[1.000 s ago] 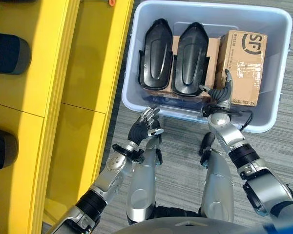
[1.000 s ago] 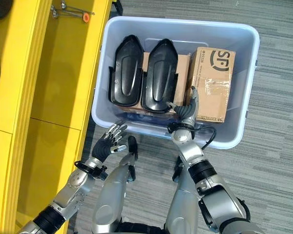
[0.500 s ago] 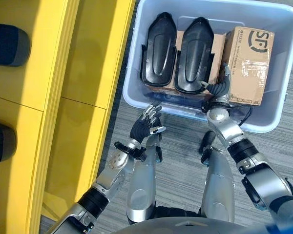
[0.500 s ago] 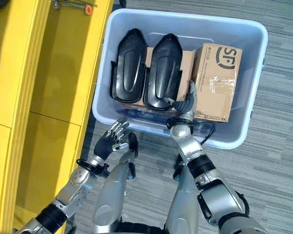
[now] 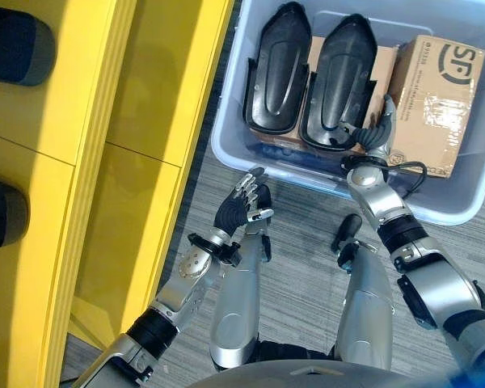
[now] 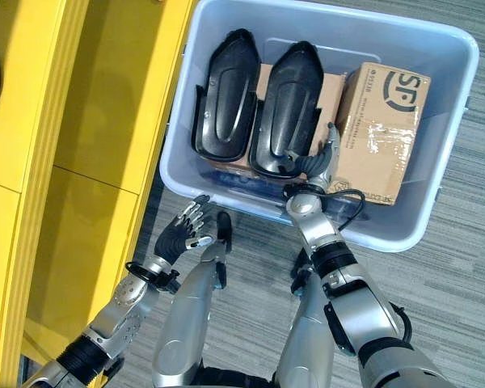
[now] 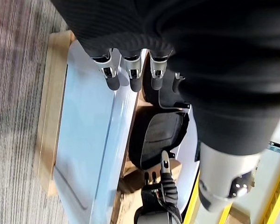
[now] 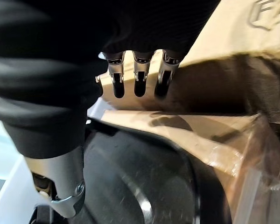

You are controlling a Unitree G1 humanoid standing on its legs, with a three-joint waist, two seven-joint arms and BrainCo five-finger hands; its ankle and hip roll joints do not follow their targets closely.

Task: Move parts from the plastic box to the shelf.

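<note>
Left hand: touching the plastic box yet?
Apart. In the left eye view the left hand, fingers open, hangs over the carpet, with its fingertips overlapping the plastic box rim.

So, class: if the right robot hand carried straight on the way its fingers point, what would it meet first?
Probably the brown cardboard box: the right robot hand points into the gap between it and the nearer black moulded plastic part; depth is unclear.

Floor: grey striped carpet (image 5: 307,259), low pile, evenly lit. Yellow shelf unit (image 5: 105,162) runs along the robot's left side, with flat yellow panels and horizontal seams. Dark rounded items (image 5: 16,44) sit in its bays, just beside the edge.
</note>
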